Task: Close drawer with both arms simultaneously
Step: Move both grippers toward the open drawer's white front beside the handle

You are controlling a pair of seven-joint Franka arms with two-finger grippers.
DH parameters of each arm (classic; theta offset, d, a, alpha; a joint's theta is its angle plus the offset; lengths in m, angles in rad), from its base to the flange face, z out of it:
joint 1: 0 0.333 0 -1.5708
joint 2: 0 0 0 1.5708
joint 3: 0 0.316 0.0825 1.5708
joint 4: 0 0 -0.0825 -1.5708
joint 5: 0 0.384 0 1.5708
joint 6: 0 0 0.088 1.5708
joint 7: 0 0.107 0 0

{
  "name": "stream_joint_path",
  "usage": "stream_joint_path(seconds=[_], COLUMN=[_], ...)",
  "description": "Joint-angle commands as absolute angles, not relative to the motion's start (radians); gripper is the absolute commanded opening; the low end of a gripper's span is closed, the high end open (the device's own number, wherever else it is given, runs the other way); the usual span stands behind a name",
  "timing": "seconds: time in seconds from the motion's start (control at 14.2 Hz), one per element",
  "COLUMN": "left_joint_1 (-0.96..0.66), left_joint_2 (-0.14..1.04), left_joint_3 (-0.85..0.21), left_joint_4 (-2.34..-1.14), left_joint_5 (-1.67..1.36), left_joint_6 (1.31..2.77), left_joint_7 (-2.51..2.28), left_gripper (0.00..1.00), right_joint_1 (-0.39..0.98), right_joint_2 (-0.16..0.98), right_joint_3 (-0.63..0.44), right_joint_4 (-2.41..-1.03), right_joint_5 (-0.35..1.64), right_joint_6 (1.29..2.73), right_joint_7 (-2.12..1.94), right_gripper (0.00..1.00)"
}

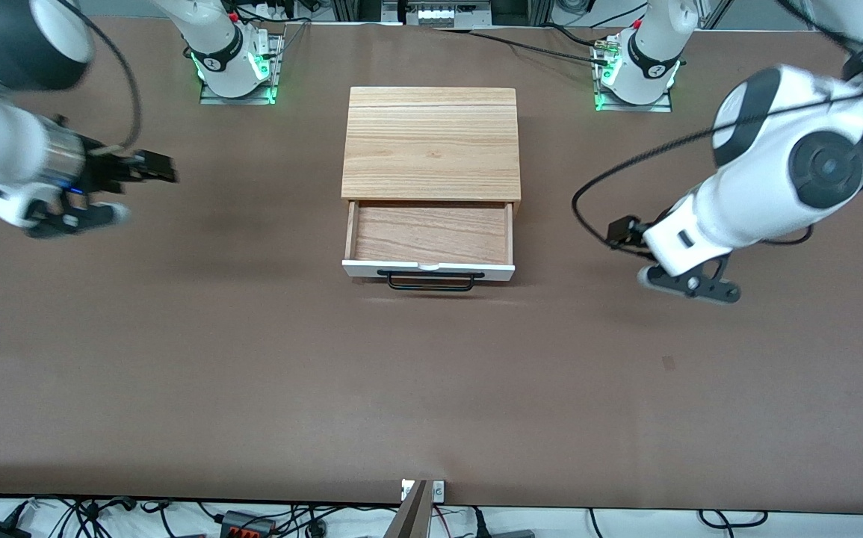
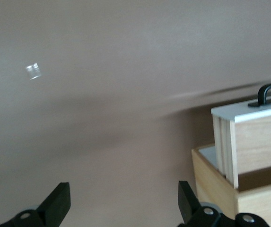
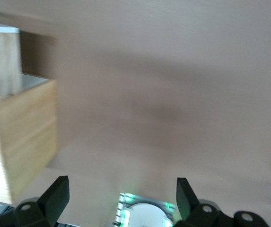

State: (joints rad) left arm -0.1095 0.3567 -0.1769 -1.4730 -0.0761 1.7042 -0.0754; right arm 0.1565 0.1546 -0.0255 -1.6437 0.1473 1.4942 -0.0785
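The drawer [image 1: 429, 240] stands pulled out of its box [image 1: 431, 143] mid-surface; rigid, light, free-sliding (probably), best pushed on its white front [image 1: 428, 269]. Left tool [image 2: 121, 201] and right tool [image 3: 120, 196] hover wide open, empty, well apart from it.

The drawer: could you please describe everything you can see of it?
The drawer is a shallow light-wood tray with a white front panel and a black bar handle. It stands partly pulled out of its wooden box, toward the front camera, and looks empty. Nothing but the box touches it; both grippers are well off to either side.
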Motion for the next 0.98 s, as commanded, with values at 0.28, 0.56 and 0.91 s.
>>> stream_joint_path(seconds=[0.28,0.56,0.91], left_joint_1=[-0.208,-0.270,-0.299], left_joint_2=[0.524,0.580,0.629], left_joint_3=[-0.173,-0.173,-0.173], left_joint_4=[-1.419,-1.419,-1.419], left_joint_5=[-0.120,-0.140,-0.140], left_joint_6=[1.851,1.939,1.988], left_joint_7=[-0.106,-0.210,-0.232], left_gripper=[1.00,1.00,1.00], right_joint_1=[0.216,0.282,0.385], right_joint_2=[0.333,0.431,0.497], right_joint_3=[-0.032,-0.032,-0.032], right_joint_4=[-1.637,-1.637,-1.650], right_joint_5=[0.397,0.530,0.635], right_joint_6=[1.747,1.949,2.120], right_joint_7=[-0.077,-0.077,-0.075], right_gripper=[1.00,1.00,1.00])
